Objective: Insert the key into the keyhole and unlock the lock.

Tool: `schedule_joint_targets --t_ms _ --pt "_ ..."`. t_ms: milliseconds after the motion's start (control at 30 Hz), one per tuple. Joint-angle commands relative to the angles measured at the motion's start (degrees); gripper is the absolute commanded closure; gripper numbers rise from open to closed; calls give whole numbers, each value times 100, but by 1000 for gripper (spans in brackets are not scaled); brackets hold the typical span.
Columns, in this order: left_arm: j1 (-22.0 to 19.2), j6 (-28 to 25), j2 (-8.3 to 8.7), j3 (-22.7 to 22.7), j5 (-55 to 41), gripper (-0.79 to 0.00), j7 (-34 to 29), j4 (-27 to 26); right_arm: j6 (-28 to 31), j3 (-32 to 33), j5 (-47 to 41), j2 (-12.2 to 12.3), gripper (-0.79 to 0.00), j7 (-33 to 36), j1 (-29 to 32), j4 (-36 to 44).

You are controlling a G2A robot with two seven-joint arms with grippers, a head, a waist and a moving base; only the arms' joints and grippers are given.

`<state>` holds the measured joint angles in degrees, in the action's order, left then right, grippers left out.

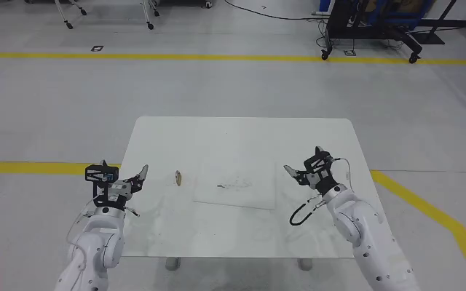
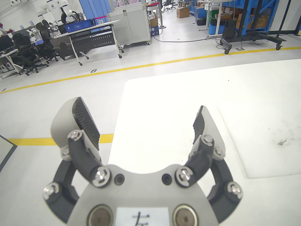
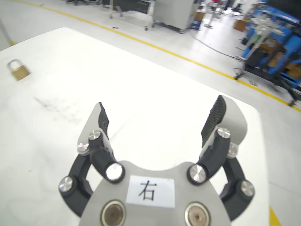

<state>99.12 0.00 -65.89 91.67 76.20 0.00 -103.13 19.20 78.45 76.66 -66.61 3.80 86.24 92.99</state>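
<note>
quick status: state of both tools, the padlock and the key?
left tool: open, empty.
right tool: open, empty.
padlock: on the table, shackle looks closed, no key in it.
key: lying loose on the white mat, apart from the padlock, not gripped.

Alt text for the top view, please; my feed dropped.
A small brass padlock lies on the white table beside a white rectangular mat bearing a small metal key. The open left gripper and open right gripper flank them, both empty.
</note>
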Motion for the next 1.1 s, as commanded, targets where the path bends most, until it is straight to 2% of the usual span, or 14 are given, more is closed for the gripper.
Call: schedule_joint_targets --t_ms 0,200,267,333,367,400,433,467,533,600,700,800,1000,1067 --pt "0 0 0 0 0 -785 0 0 509 -405 -7 -42 -785 12 -484 -453" --pt "0 0 0 0 0 -785 0 0 1926 -1595 378 -226 -785 -51 -1916 -1724" --pt "0 0 0 0 0 -785 0 0 2094 -1848 443 -290 -665 -167 -2220 -1968" --pt "0 0 0 0 0 -785 0 0 2226 -2132 611 -362 -597 -315 -2538 -2194" --pt "0 0 0 0 0 -785 0 0 2306 -2292 744 -397 -591 -401 -2666 -2294" --pt "0 0 0 0 0 -785 0 0 2427 -2503 859 -450 -499 -497 -2832 -2456" --pt "0 0 0 0 0 -785 0 0 2530 -2621 914 -479 -440 -531 -2919 -2545" --pt "0 0 0 0 0 -785 0 0 2643 -2786 984 -527 -431 -537 -3061 -2709" --pt "0 0 0 0 0 -785 0 0 2689 -3113 1043 -650 -462 -509 -3310 -3013" --pt "0 0 0 0 0 -785 0 0 2644 -3424 1097 -785 -582 -430 -3524 -3296" --pt "0 0 0 0 0 -785 0 0 2656 -3814 1006 -1001 -536 -365 -3804 -3747" --pt "0 0 0 0 0 -785 0 0 2765 -4023 868 -1152 -428 -430 -4002 -4113" --pt "0 0 0 0 0 -785 0 0 2843 -4271 604 -1401 -332 -481 -4286 -4675" --pt "0 0 0 0 0 -785 0 0 2866 -4318 527 -1463 -249 -466 -4360 -4817"
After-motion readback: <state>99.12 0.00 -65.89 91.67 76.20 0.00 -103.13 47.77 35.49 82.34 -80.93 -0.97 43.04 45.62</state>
